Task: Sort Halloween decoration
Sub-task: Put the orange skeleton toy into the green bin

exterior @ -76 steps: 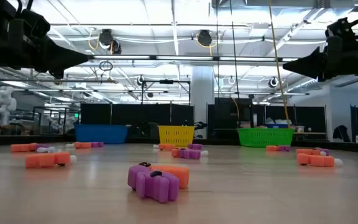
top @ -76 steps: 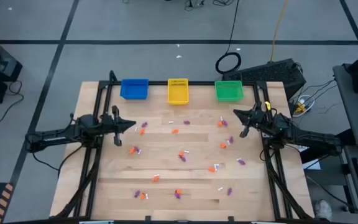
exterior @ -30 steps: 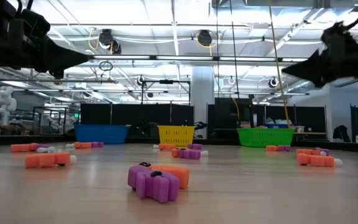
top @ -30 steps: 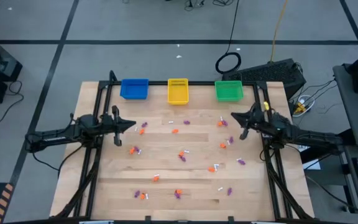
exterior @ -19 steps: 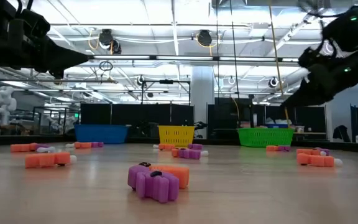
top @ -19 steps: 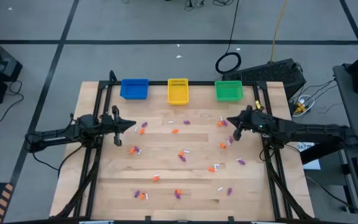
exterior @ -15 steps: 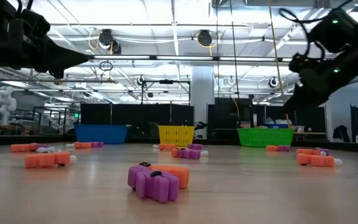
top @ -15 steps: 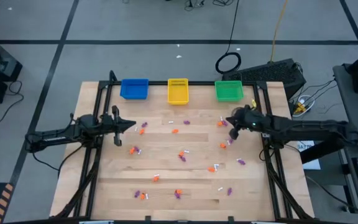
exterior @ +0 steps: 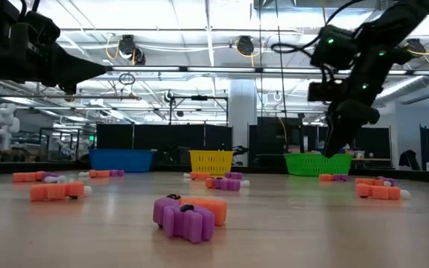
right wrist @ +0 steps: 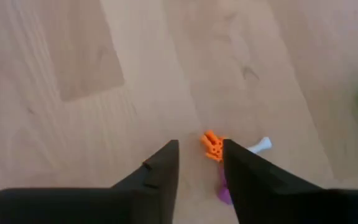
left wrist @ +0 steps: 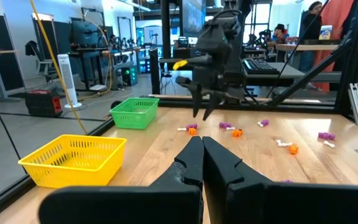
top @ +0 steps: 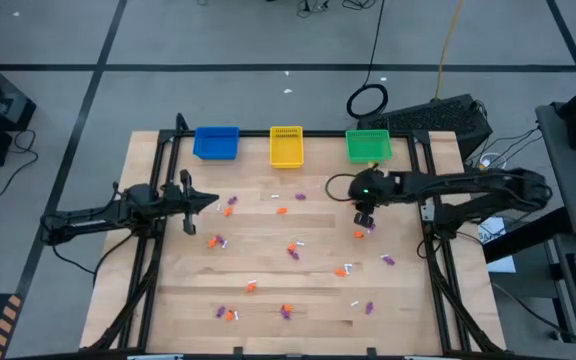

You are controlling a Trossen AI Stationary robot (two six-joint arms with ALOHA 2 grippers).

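Small orange, purple and white Halloween decoration pieces lie scattered flat over the wooden table (top: 168,300). My right gripper (top: 364,216) points down, open, over the table's far right part. Just below it lie an orange piece (right wrist: 212,146), a white one (right wrist: 261,145) and a purple one (right wrist: 222,194), partly behind one finger. Its fingers are clear of them and a little above the table (exterior: 336,145). An orange and purple pair (top: 365,231) lies just nearer. My left gripper (top: 215,200) hovers shut and level over the table's left side (left wrist: 202,155), holding nothing.
A blue basket (top: 216,142), a yellow basket (top: 286,145) and a green basket (top: 368,146) stand in a row along the far edge. Black frame rails (top: 138,260) run along the table's left and right sides. Other pieces lie near the front (exterior: 188,217).
My right arm has reached out from the table's right side toward its middle. Its gripper has tipped from level to pointing down and has come lower, over the pieces near the green basket. No piece has moved.
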